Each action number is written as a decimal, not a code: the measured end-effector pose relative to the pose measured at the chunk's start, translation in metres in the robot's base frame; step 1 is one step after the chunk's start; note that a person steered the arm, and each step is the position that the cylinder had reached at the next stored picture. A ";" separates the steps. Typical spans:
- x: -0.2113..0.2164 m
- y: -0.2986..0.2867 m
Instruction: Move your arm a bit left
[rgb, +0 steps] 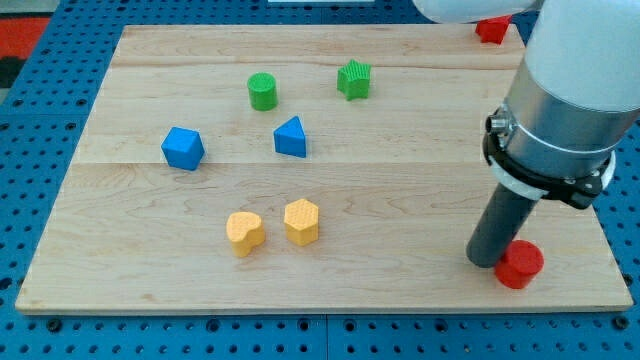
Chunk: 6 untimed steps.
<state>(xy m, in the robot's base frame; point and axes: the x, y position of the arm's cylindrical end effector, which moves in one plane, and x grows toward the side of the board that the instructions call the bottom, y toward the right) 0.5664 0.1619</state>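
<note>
Eight small coloured blocks show on the pale wooden board (100, 240), which lies on a blue perforated surface (30, 130).

Nearest the board's left edge, about halfway up, sits a blue block with angled faces (183, 148). To the right of it and lower, toward the bottom edge, a yellow heart-shaped block (245, 232) stands just beside a yellow hexagonal block (302, 221); the two are very close, but it is hard to say if they touch. Above them, nearer the top edge, is a green round block (262, 91). A blue triangular block (291, 137) lies a little lower and to the right of it, and a green star-like block (354, 80) is further right, near the top edge.

Near the top right corner, a red block (491, 30) is partly hidden behind the arm, so its shape cannot be told.

Near the bottom right corner, the arm's grey and white body (570, 100) comes down into the dark rod (505, 225). The rod's lower end, called my tip (487, 262), rests on the board and carries nothing. A red round block (520, 265) sits just to the right of the tip, touching it or nearly so. All the other blocks are well apart from the tip, most of them to its left.
</note>
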 end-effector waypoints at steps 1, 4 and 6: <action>0.002 0.015; 0.015 0.041; 0.019 -0.038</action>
